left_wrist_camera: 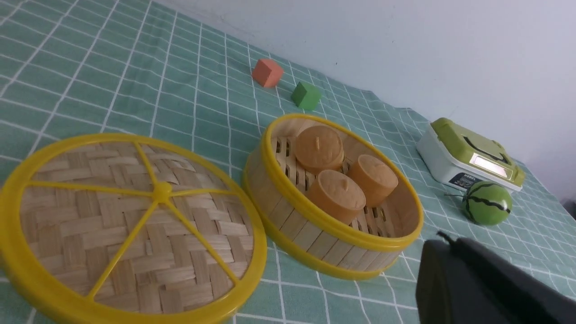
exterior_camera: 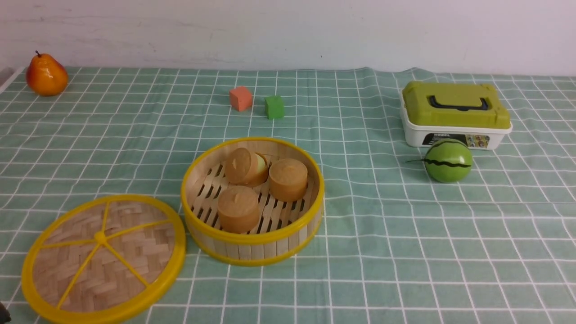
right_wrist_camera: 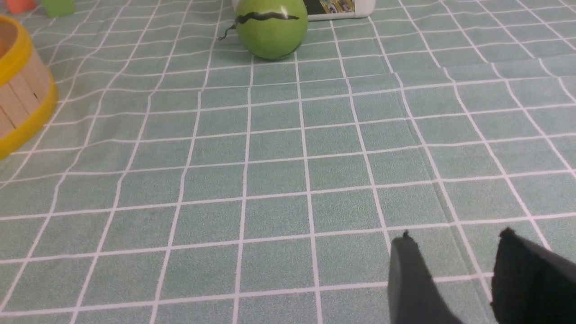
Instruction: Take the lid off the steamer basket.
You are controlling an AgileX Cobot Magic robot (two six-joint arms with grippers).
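The lid (exterior_camera: 103,258), a woven bamboo disc with a yellow rim and spokes, lies flat on the cloth at the front left, beside the steamer basket (exterior_camera: 252,245) and touching or nearly touching its wall. The basket is uncovered and holds three tan buns (exterior_camera: 238,209). In the left wrist view the lid (left_wrist_camera: 126,225) and basket (left_wrist_camera: 297,220) lie ahead of my left gripper (left_wrist_camera: 443,238), which is shut and empty, apart from both. My right gripper (right_wrist_camera: 455,236) is open and empty over bare cloth, with the basket's wall (right_wrist_camera: 18,99) far off to its side.
A white box with an olive-green top (exterior_camera: 454,112) stands at the back right, with a green striped ball (exterior_camera: 448,160) in front of it. An orange cube (exterior_camera: 240,98) and a green cube (exterior_camera: 274,107) sit at the back middle. A pear (exterior_camera: 46,74) is at the back left.
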